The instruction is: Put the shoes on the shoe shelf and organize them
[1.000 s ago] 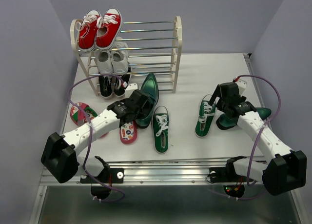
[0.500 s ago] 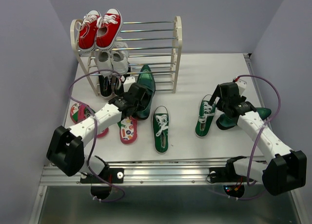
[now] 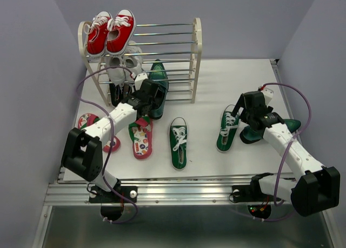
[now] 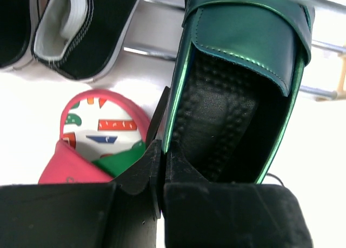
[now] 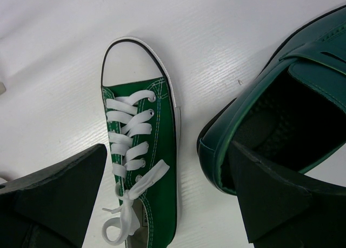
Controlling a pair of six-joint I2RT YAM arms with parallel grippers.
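The shoe shelf [image 3: 198, 53] stands at the back left. My left gripper [image 3: 147, 98] is shut on the side wall of a dark green loafer [image 3: 158, 83], whose toe reaches the shelf's low rods; the left wrist view shows the grip [image 4: 162, 159] on the loafer [image 4: 243, 69]. One flip-flop [image 3: 142, 140] lies under that arm and also shows in the left wrist view [image 4: 100, 132]. The other flip-flop [image 3: 89, 126] lies to the left. Two green sneakers [image 3: 178, 142] [image 3: 228, 128] lie on the table. My right gripper [image 5: 167, 205] is open, between a sneaker [image 5: 143, 167] and the second loafer [image 5: 281, 113].
Red sneakers [image 3: 111, 32] sit on the top tier and white sneakers [image 3: 123, 67] on the middle tier. Black shoes [image 3: 119, 92] sit on the bottom tier at the left and also show in the left wrist view [image 4: 75, 26]. Grey walls close in both sides.
My left gripper has carried the dark green loafer away from me and slightly left, up to the shelf's front. The right arm has not moved.
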